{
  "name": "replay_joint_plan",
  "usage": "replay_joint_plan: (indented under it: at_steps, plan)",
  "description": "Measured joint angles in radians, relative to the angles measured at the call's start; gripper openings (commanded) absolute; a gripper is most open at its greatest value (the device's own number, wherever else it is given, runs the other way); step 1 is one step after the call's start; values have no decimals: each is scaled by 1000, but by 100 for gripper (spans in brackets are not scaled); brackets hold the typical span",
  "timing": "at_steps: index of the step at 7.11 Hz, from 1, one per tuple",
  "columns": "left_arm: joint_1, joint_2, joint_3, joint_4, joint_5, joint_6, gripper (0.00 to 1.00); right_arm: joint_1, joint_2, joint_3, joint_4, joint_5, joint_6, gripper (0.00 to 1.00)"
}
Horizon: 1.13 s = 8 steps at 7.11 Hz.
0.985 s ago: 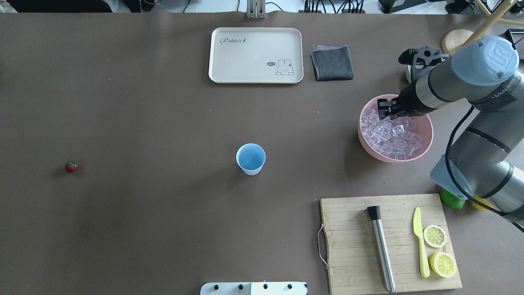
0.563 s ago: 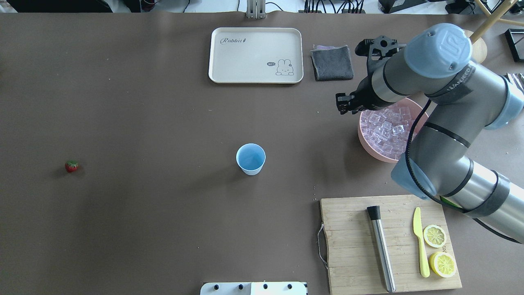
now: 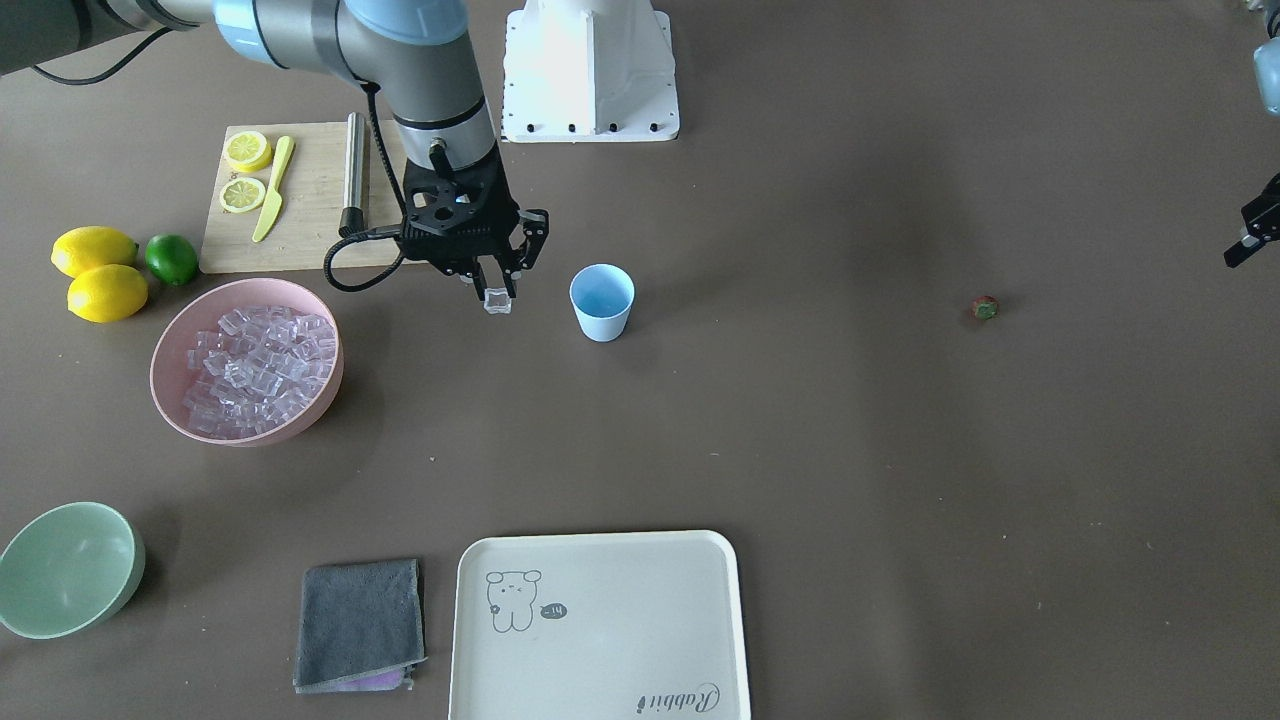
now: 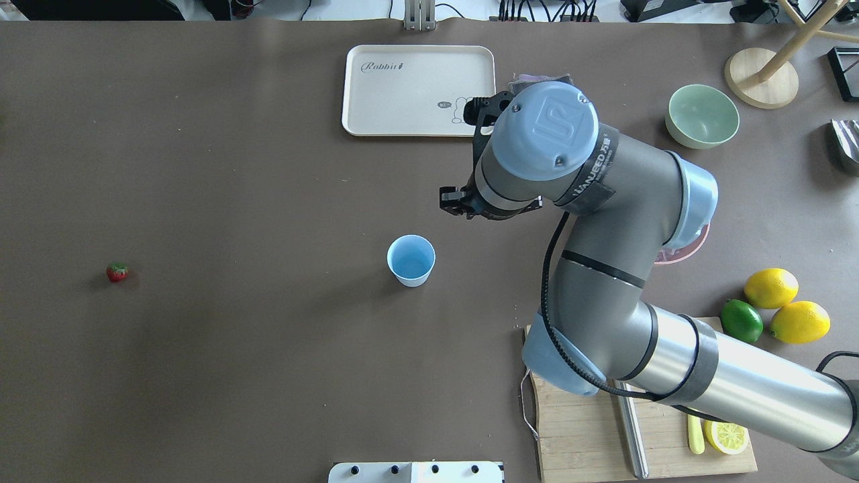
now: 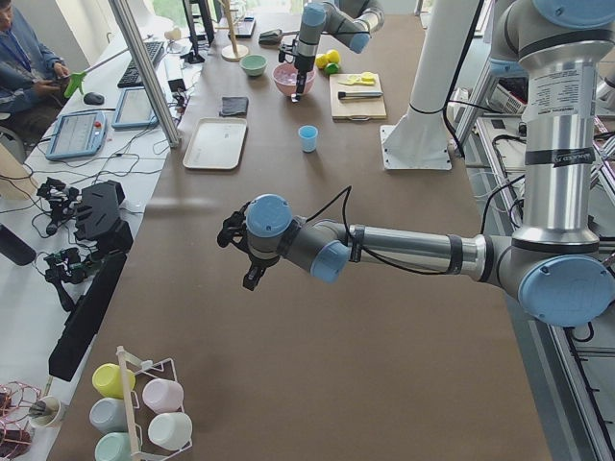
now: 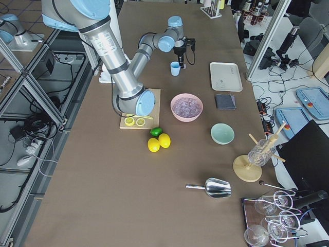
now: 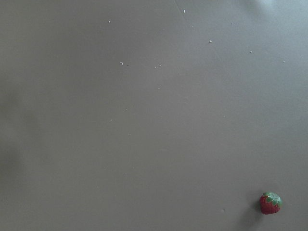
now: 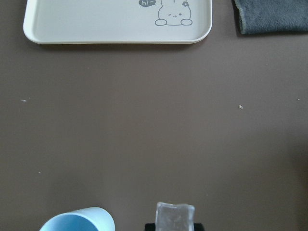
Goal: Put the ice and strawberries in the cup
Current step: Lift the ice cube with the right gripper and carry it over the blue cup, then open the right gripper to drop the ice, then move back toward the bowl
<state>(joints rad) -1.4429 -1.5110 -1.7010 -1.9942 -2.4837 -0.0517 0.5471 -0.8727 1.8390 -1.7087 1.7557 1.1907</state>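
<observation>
My right gripper (image 3: 497,288) is shut on one clear ice cube (image 3: 497,301) and holds it above the table, just beside the light blue cup (image 3: 602,302) on the pink bowl's side. The right wrist view shows the cube (image 8: 174,217) between the fingers with the cup's rim (image 8: 79,221) to its left. The cup (image 4: 411,260) stands upright mid-table. More ice (image 3: 255,365) fills the pink bowl (image 3: 250,438). The strawberry (image 4: 117,272) lies alone far left; it also shows in the left wrist view (image 7: 270,203). My left gripper (image 5: 240,254) hovers near it; I cannot tell its state.
A cream rabbit tray (image 4: 402,80) and grey cloth (image 3: 360,620) lie at the far side. A pale green bowl (image 4: 702,115), two lemons and a lime (image 4: 741,320) sit on the right. A cutting board (image 3: 310,220) holds a muddler, knife and lemon halves.
My right gripper rose out of the pink bowl with an ice cube and swung left across the table to beside the cup. The cup and strawberry stayed put.
</observation>
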Motion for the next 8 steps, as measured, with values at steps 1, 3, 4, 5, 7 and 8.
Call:
replay_joint_plan:
  at_steps: [1,3,4,5,7,8]
  plan:
    - [6,0,0,0,0,0,99,-46,35,-21,-19,-47,46,0]
    - [12,0,0,0,0,0,99,-110,100,-80,-25,-115,123,0]
    - [12,0,2,0,0,0,99,-136,122,-104,-25,-147,146,0]
    - [13,0,4,0,0,0,99,-149,135,-118,-24,-166,156,21]
    - [13,0,5,0,1,0,99,-154,143,-132,-23,-182,164,100]
    - [14,0,6,0,1,-1,99,-155,143,-136,-23,-196,175,100]
